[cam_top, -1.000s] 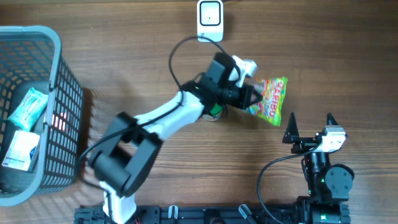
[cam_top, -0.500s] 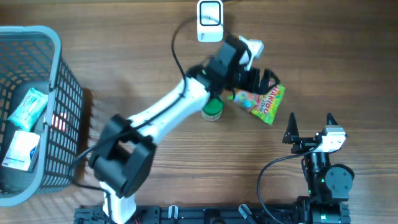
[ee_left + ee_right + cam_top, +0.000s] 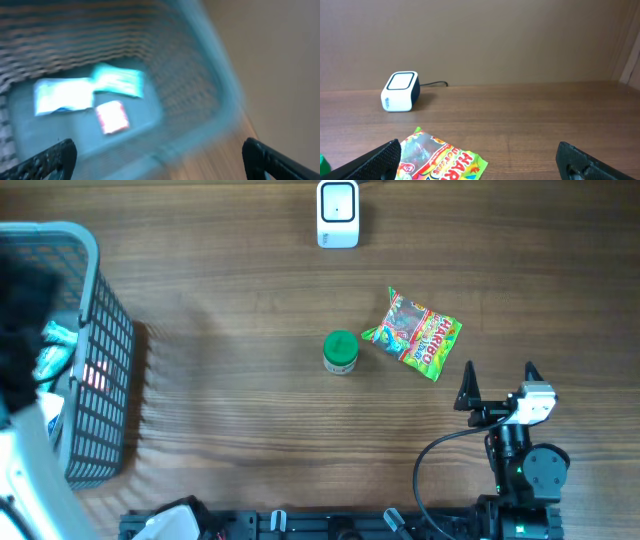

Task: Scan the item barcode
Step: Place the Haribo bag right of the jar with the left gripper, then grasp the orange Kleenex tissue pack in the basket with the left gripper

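A colourful candy bag [image 3: 415, 335] lies flat on the wooden table, to the right of a small green-lidded jar [image 3: 341, 352]; nothing holds it. The white barcode scanner [image 3: 338, 213] stands at the far edge. My left arm is a dark blur [image 3: 22, 310] over the basket at the far left. In the left wrist view my left gripper [image 3: 160, 160] is open and empty, looking down into the basket [image 3: 200, 95]. My right gripper [image 3: 498, 385] stands open near the front right, just short of the candy bag [image 3: 442, 160], with the scanner [image 3: 400, 91] beyond it.
The blue-grey wire basket [image 3: 95, 350] at the left holds a few pale packets [image 3: 117, 80], one with a red label [image 3: 112, 116]. A black cable runs from the scanner along the back wall [image 3: 432, 84].
My left gripper opened and let go of the candy bag, which now lies on the table. The left arm swung away left to above the basket. The right arm stayed put.
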`<state>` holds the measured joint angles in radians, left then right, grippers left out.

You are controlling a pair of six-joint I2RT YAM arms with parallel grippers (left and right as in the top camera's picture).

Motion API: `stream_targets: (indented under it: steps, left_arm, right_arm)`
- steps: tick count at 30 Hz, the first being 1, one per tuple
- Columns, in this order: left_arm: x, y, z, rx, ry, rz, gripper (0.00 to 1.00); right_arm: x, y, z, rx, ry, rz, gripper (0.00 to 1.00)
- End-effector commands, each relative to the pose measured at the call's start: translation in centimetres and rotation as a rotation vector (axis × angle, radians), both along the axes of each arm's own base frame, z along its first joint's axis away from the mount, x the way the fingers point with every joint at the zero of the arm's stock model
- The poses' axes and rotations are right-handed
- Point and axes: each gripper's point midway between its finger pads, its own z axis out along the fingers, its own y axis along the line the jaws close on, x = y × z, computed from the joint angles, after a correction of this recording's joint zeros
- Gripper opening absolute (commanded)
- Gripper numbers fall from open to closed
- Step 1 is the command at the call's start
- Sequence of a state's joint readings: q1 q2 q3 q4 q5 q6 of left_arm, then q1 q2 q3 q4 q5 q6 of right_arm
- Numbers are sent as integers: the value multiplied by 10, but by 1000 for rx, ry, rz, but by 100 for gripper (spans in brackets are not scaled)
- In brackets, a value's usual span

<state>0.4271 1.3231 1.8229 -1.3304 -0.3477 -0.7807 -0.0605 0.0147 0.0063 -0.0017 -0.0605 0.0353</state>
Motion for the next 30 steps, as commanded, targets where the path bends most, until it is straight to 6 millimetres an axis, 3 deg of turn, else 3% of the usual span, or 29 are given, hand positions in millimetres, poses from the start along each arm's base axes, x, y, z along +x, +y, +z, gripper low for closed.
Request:
stream_targets:
  steps: [1,4,10,12,17,20,23,30]
  left_arm:
    - [-21,55,-42,-154,54,234,100]
    - [-5,70,-83,-246,160,212,100]
    - [38,54,-178,-590,297,127,100]
    - [42,49,-212,-670,367,127,100]
    - [57,32,-276,-698,445,80,100]
    - [64,13,-306,-692,454,57,100]
    - [58,2,-328,-695,464,124,100]
    - [42,6,-350,-652,494,184,100]
  right_arm:
    - [0,2,2,-9,-10,10,100]
    - [0,2,2,-9,-10,10,100]
    - [0,2,2,-9,-10,10,100]
    - [0,2,2,-9,-10,10,100]
    - [0,2,2,-9,-10,10,100]
    - [0,2,2,-9,-10,10,100]
    - [0,2,2,-9,-10,10,100]
    - [0,2,2,-9,-10,10,100]
